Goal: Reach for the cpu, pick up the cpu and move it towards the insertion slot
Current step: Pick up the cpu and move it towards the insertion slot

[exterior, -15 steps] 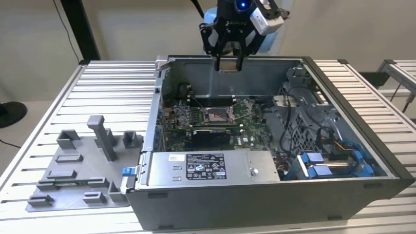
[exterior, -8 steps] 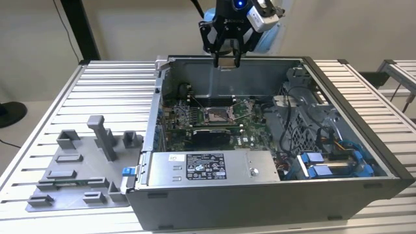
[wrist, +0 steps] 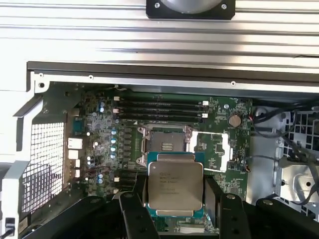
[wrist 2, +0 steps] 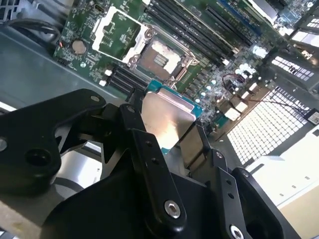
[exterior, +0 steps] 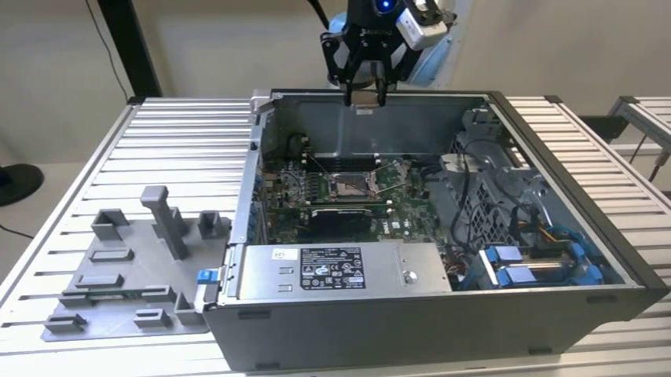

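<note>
My gripper (exterior: pixel 364 96) hangs over the board, near the top of the back wall of the open computer case (exterior: pixel 587 259), shut on the cpu (exterior: pixel 364 101). In both wrist views the cpu (wrist: pixel 174 185) (wrist 2: pixel 166 118) is a flat silvery square with a teal rim, clamped by its edges between the black fingers (wrist: pixel 133 205). The insertion slot (exterior: pixel 351 185) lies well below on the green board, its metal frame swung open. In the first wrist view the insertion slot (wrist: pixel 164 142) sits just beyond the chip's edge; in the second wrist view the insertion slot (wrist 2: pixel 157 56) shows a partly bright centre.
Long black memory slots (wrist: pixel 159 110) run beside the socket. A power supply (exterior: pixel 335 271) fills the case's front, with cables and blue drive bays (exterior: pixel 529 263) on the exterior view's right. A grey fixture tray (exterior: pixel 126 283) lies on the slatted table at the exterior view's left.
</note>
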`<state>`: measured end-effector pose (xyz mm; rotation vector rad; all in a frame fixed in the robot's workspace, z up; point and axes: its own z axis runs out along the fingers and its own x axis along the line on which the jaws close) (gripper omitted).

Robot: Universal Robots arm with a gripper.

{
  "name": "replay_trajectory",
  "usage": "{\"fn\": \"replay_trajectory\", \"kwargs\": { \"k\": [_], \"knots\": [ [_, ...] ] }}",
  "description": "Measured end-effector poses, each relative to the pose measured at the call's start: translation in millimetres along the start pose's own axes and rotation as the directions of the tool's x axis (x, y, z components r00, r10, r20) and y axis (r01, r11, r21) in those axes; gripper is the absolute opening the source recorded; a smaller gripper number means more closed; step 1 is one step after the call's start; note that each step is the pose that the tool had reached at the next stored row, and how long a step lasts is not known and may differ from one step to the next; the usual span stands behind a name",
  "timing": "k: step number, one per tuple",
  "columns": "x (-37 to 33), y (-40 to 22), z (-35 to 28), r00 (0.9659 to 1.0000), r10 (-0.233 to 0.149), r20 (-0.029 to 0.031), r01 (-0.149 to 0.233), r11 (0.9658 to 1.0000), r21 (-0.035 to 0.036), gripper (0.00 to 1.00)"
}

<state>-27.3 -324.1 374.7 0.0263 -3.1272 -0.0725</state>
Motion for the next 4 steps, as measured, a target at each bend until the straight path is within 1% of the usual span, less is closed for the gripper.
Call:
{"fn": "replay_trajectory", "kwargs": {
  "k": [4],
  "knots": [
    [0.0, 0.0, 0.0, 1.0, 0.0, 0.0001, 0.0, 1.0, -0.0001, 0.0]
  ]
}}
